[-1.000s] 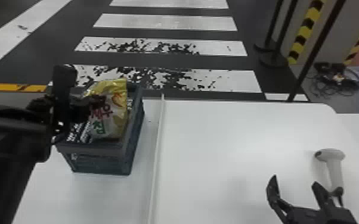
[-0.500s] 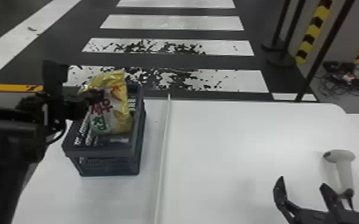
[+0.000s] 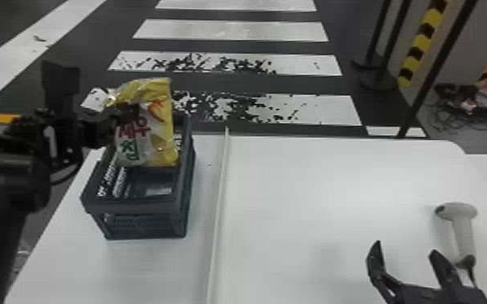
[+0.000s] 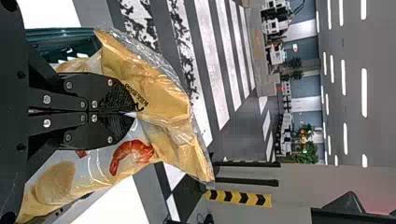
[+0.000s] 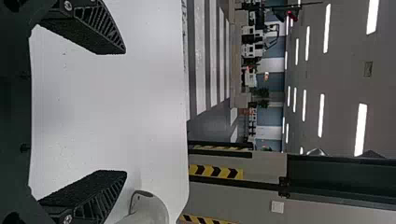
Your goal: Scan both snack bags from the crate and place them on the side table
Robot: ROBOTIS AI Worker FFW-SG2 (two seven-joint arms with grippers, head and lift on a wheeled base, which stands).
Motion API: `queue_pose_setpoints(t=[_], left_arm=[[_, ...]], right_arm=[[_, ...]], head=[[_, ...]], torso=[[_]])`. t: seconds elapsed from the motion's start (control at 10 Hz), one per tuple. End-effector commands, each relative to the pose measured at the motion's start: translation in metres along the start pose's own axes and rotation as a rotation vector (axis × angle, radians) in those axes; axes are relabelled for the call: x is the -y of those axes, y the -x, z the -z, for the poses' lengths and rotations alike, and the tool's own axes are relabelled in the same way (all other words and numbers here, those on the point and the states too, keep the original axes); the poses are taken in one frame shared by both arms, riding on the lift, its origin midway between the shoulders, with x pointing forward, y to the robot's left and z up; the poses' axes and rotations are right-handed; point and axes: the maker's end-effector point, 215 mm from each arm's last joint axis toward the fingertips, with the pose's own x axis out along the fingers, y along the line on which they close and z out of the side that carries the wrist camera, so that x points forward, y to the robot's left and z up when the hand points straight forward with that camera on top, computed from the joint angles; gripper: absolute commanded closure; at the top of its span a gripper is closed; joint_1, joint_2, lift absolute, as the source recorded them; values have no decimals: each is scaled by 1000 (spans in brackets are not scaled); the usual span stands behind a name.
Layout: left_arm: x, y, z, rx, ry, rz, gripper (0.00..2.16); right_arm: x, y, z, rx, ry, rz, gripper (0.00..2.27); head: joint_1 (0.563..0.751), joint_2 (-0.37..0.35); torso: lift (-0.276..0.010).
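Hanging pinched in the left end effector [image 3: 130,113] is the snack bag [image 3: 159,137]; the right end effector [image 3: 405,248] is spread.

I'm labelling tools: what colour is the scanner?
Pale grey; the scanner shows best in the head view.

1. My black, two-fingered left gripper [image 3: 127,113] is clamped above the blue-grey plastic crate [image 3: 139,208]; its black jointed arm [image 3: 2,190] is left of it.
2. My black, two-fingered right gripper [image 3: 405,247] is spread, well right of the crate.
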Motion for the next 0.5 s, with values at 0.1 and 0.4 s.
queue_pose_setpoints(t=[0.1,0.4], left_arm=[[-10,14,-15,28,34,-3,2138],[-24,28,-30,56,82,-15,2138]], right_arm=[[-2,0,0,-1,-1,-3,73],[-2,0,-1,1,-1,-3,73]], head=[[695,21],[695,37]], torso=[[-95],[-95]])
